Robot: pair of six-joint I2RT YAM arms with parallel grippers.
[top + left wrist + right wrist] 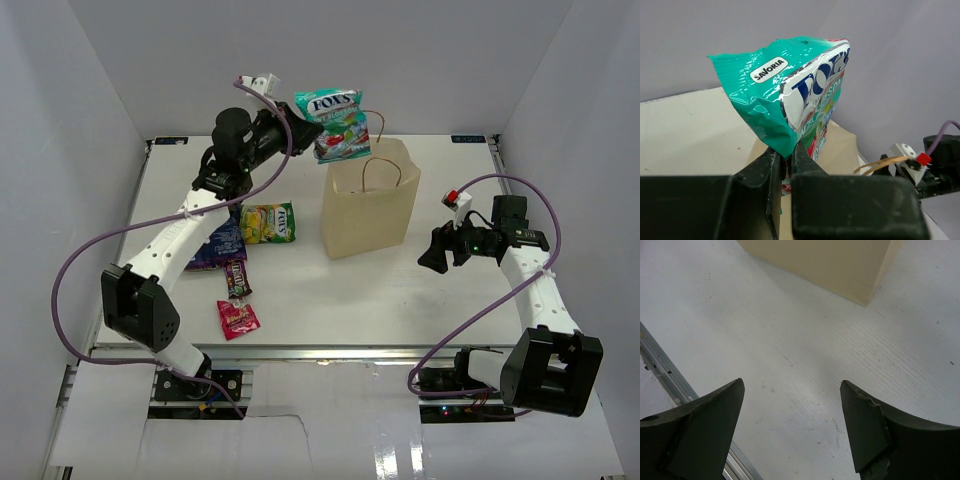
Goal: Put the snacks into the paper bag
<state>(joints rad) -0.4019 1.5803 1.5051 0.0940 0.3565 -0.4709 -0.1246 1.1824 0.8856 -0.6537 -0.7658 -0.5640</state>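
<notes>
While the left gripper (303, 118) has its black fingers pressed together on one edge of the teal packet (335, 125), that packet hangs in the air over the open mouth of the paper bag (366, 215). It is glossy, crinkled plastic film, a puffed pillow shape with flat sealed ends. In the top view its printed face is toward the camera and its long axis runs far to near, slightly tilted. The matte kraft bag stands upright and boxy on the white bench (330, 300), its twisted loop handles raised. The right gripper (436, 258) hovers low beside the bag, jaws wide apart and holding nothing. A green-yellow pack (268, 223), purple bag (220, 243), brown bar (237, 277) and pink-red packet (238, 318) lie flat left of the bag.
</notes>
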